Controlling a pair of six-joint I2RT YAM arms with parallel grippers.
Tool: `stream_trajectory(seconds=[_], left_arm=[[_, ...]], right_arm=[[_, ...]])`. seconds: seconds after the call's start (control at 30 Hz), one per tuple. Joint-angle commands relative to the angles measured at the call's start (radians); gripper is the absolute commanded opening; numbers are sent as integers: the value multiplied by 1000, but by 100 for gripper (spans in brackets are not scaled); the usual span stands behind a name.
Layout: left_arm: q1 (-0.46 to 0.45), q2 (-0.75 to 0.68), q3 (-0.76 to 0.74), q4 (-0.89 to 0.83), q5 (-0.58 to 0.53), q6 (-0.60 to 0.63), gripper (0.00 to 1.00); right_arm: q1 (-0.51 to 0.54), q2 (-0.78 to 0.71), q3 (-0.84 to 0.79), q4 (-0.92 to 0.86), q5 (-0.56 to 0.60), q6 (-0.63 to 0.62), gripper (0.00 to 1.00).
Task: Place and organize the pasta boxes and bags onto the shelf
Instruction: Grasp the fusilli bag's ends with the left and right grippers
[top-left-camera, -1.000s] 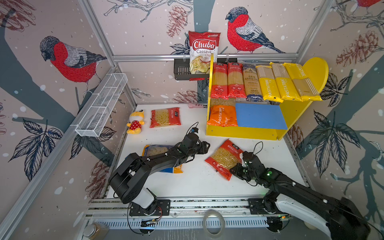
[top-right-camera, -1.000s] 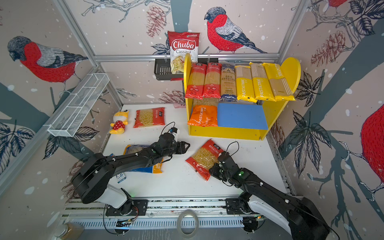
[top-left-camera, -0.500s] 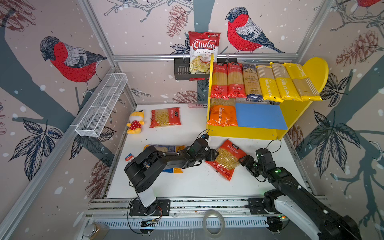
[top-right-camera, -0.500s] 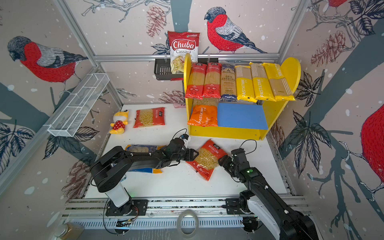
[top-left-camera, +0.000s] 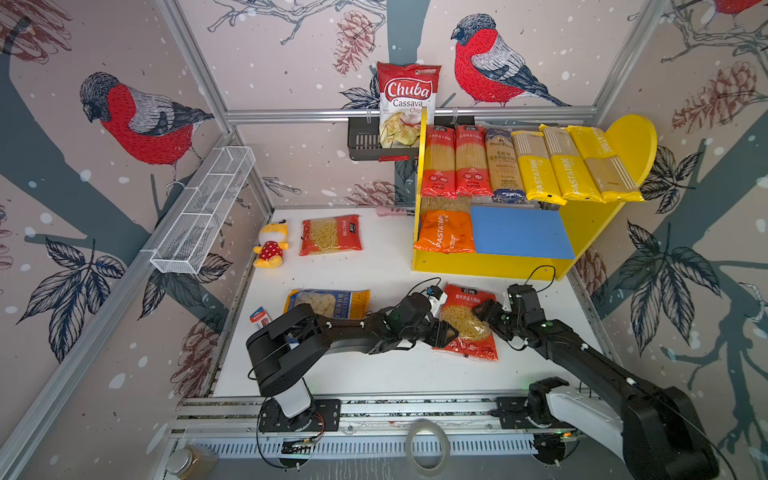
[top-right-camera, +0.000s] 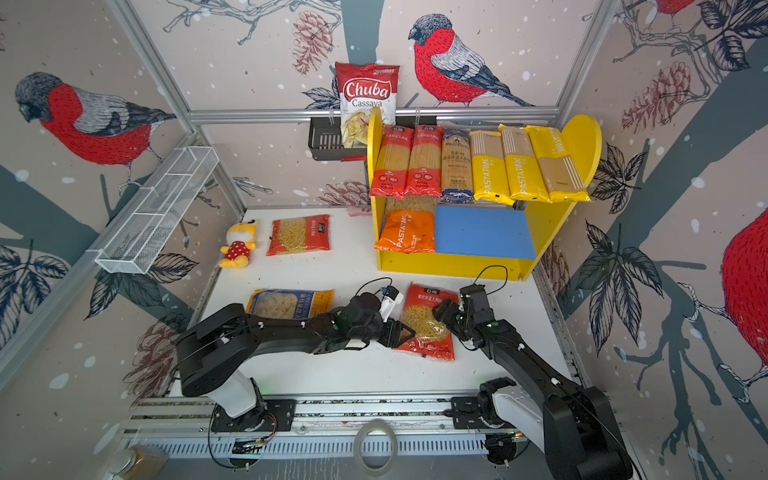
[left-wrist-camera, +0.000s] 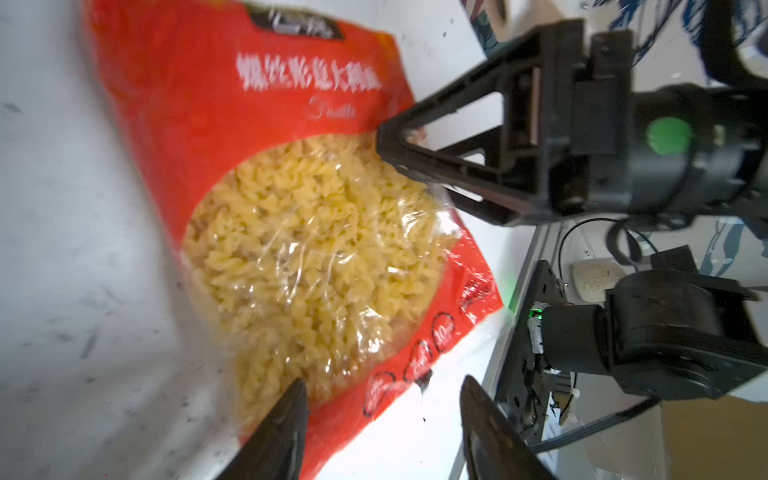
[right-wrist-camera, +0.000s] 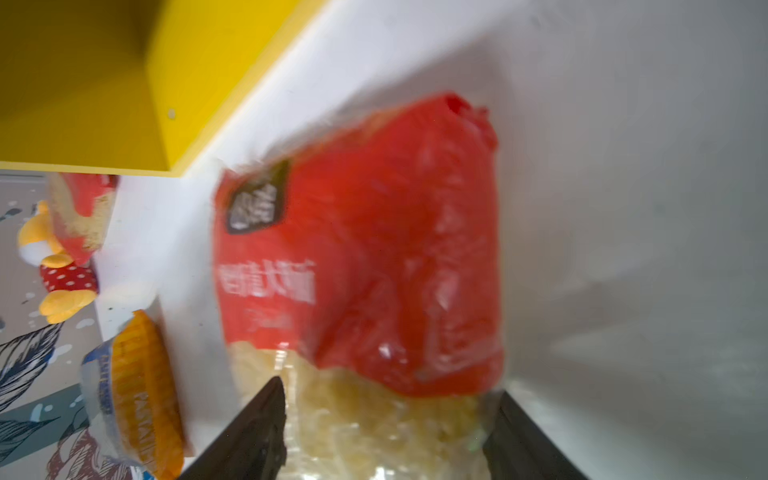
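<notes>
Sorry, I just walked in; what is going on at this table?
Both arms are at a red pasta bag lying on the table in front of the shelf. The left gripper and the right gripper stand open at opposite sides of it, neither closed on it. Six long packs lie on the shelf's top board and an orange bag on the blue one. A second red bag and a blue-and-yellow bag lie on the table.

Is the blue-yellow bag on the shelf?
No, the blue-yellow bag lies flat on the table, well apart from the shelf.
</notes>
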Motion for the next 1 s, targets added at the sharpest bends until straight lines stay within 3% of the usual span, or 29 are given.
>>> stream_trajectory(seconds=[0.0,0.2,0.4,0.97], left_arm=[[29,-45,-3,-52,-16,49,59],[139,13,18,-78,45,14,59],[143,80,41,-32,49,-46,59],[141,264,141,61,37,-121,57]], right_arm=[[-9,-13,15,-45,12,-84,74],[-76,-105,-20,-110,-1,-113,78],[-98,-161,-61,-65,13,-90,80],[-99,-67,-62,35,-74,-89,75]])
